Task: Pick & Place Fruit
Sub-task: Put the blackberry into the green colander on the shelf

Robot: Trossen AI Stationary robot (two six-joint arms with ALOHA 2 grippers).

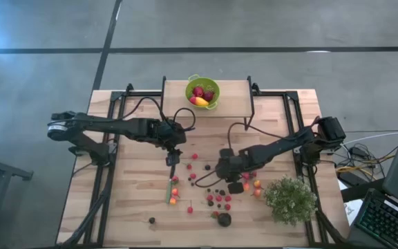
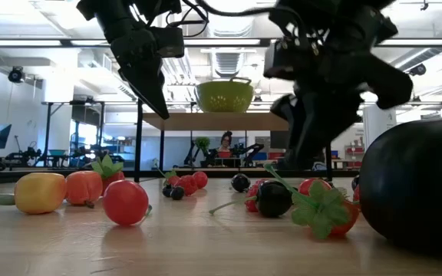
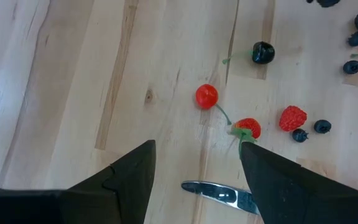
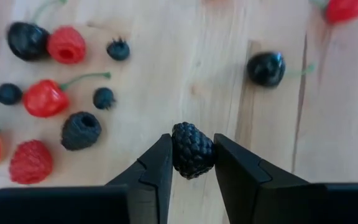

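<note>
The right gripper was clenched on a knobbly, dark purple-black blackberry, its two smooth dark fingers pressing the berry's bumpy sides above the pale, streaky-grained wooden table. In the high view this gripper sat near the table's middle, among the scattered fruit. Below it in the right wrist view lay a dimpled red raspberry, a glossy dark cherry, a shiny red cherry with a thin green stem, small round blueberries and a second, hollow-topped blackberry, all apart from the held one.

The left gripper hung released, its wedge-shaped fingers spread wide over the table, gripping nothing. Ahead of it lay a smooth round red cherry, a leafy-capped red strawberry and a bumpy raspberry; the bright metal blade of a slim green-handled knife showed between the fingertips. In the high view that knife lay just below the left gripper.

On a raised wooden shelf at the table's far edge stood a lime-green perforated bowl holding red and yellow fruit. A bigger, smooth dark round fruit rested near the front edge, and a bushy pale-green plant stood towards the right front corner.
</note>
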